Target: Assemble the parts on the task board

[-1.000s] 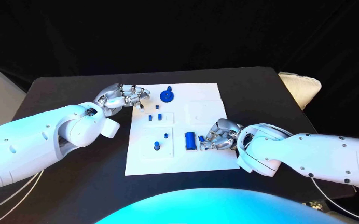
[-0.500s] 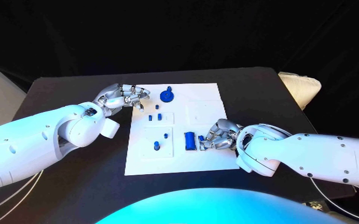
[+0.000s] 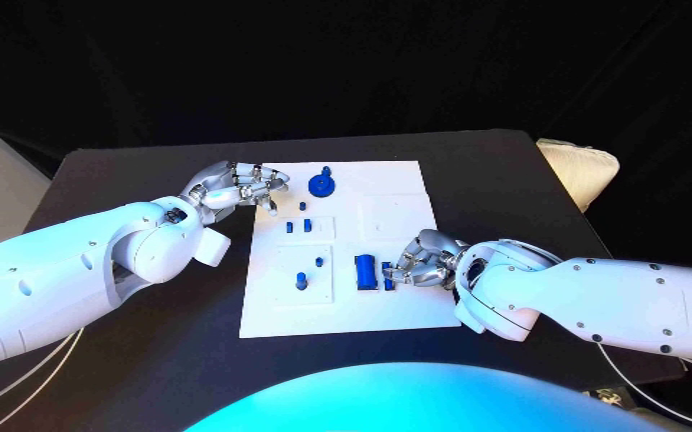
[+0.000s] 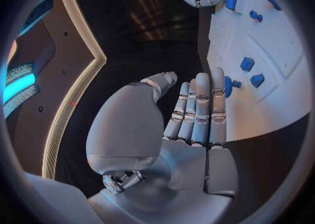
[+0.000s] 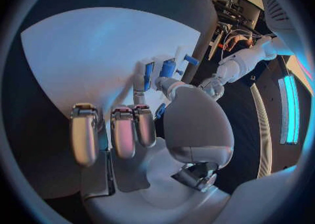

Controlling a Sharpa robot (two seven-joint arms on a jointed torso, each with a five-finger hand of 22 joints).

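Note:
The white task board (image 3: 397,302) lies in the middle of the black table. My left hand (image 3: 238,186) hovers at the board's far-left corner; its fingers (image 4: 197,108) lie straight and hold nothing, the tips close to a small blue part (image 4: 230,85). A round blue part (image 3: 323,185) stands just right of that hand. My right hand (image 3: 421,260) hovers over the board's near-right area beside an upright blue block (image 3: 366,270). A small blue part (image 3: 389,271) shows between its thumb and a finger (image 5: 159,111). More small blue parts (image 3: 299,224) stand in the left-hand recesses.
A beige object (image 3: 580,174) lies at the table's right edge. Bare black table (image 3: 130,177) stretches left of the board and beyond its far edge. An unfilled square recess (image 3: 389,217) sits in the board's right half.

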